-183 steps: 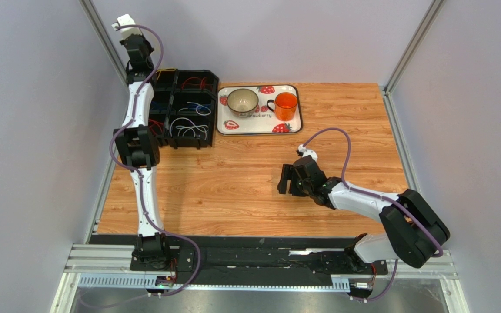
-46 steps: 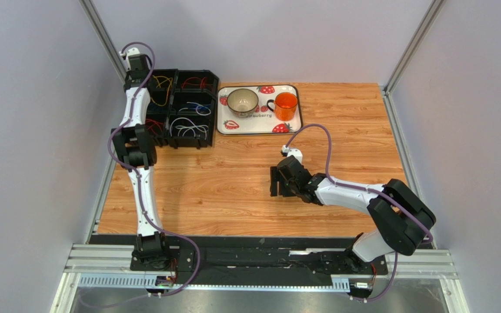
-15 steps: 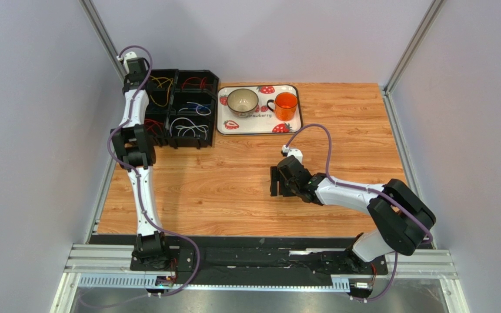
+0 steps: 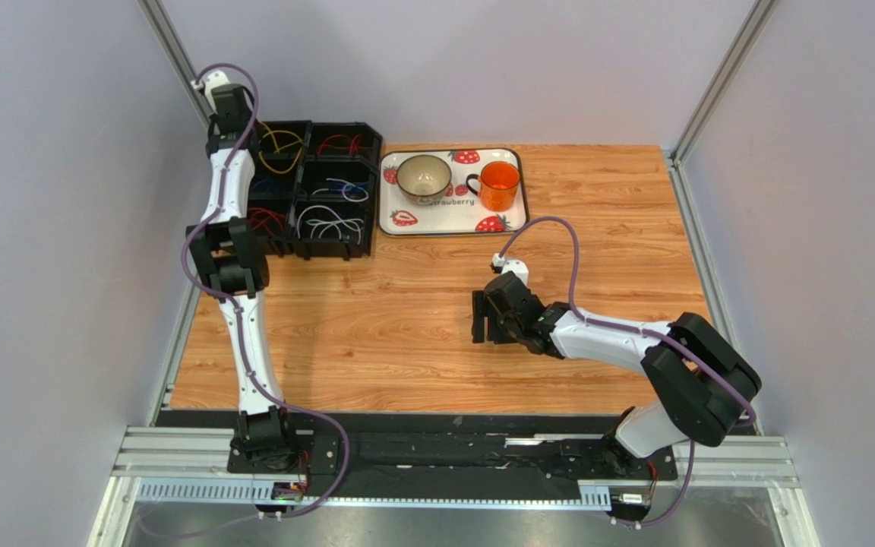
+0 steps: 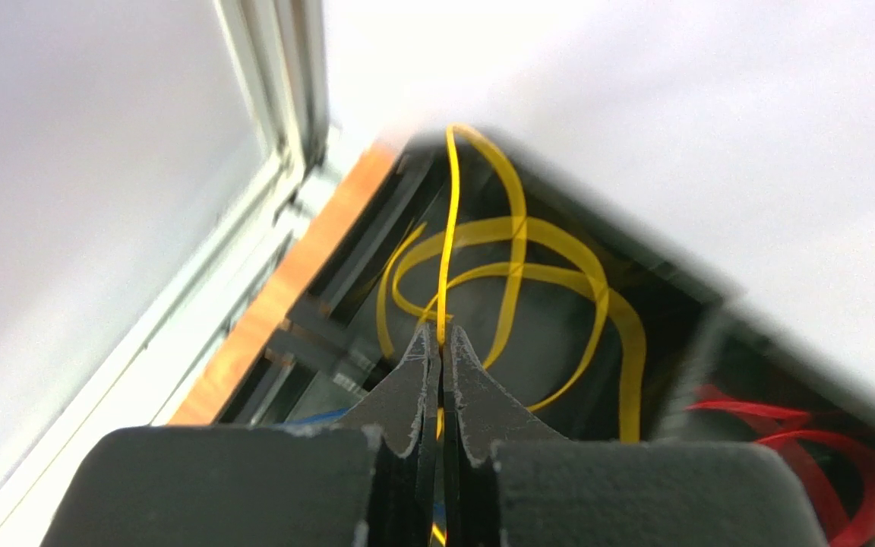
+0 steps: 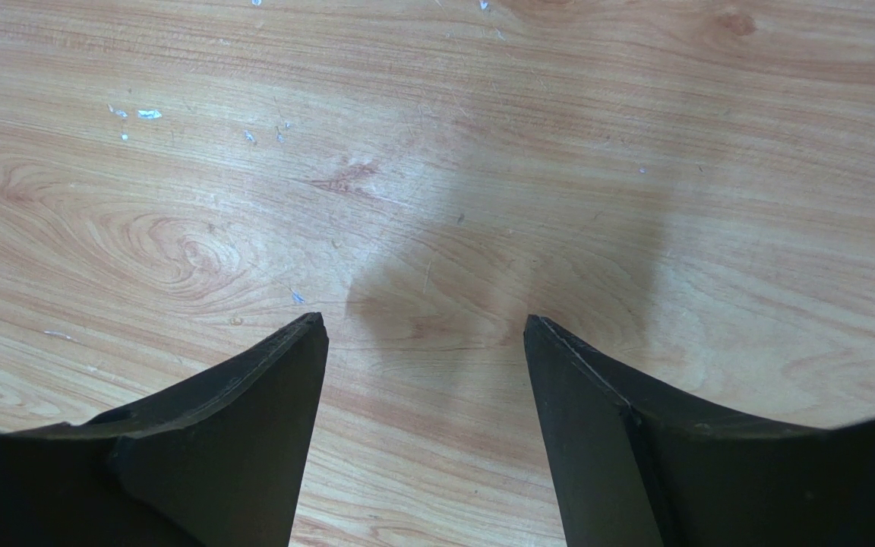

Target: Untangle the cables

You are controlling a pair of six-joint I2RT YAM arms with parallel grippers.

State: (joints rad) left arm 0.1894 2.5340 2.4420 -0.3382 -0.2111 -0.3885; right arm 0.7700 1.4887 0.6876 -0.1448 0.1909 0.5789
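The cables lie sorted in a black divided bin at the far left: yellow cables, red cables, blue cables and white cables. My left gripper is shut on a yellow cable and holds it over the back left compartment, where more yellow loops lie. Red cables show at the right of the left wrist view. My right gripper is open and empty above bare wood, mid-table.
A strawberry-print tray at the back holds a beige bowl and an orange mug. Metal frame posts and grey walls bound the table. The bin's back left corner sits near the post.
My left arm has reached down into the bin's back left area and now swings a little further back and left with the yellow cable. The right arm moved slightly left, then stayed still.
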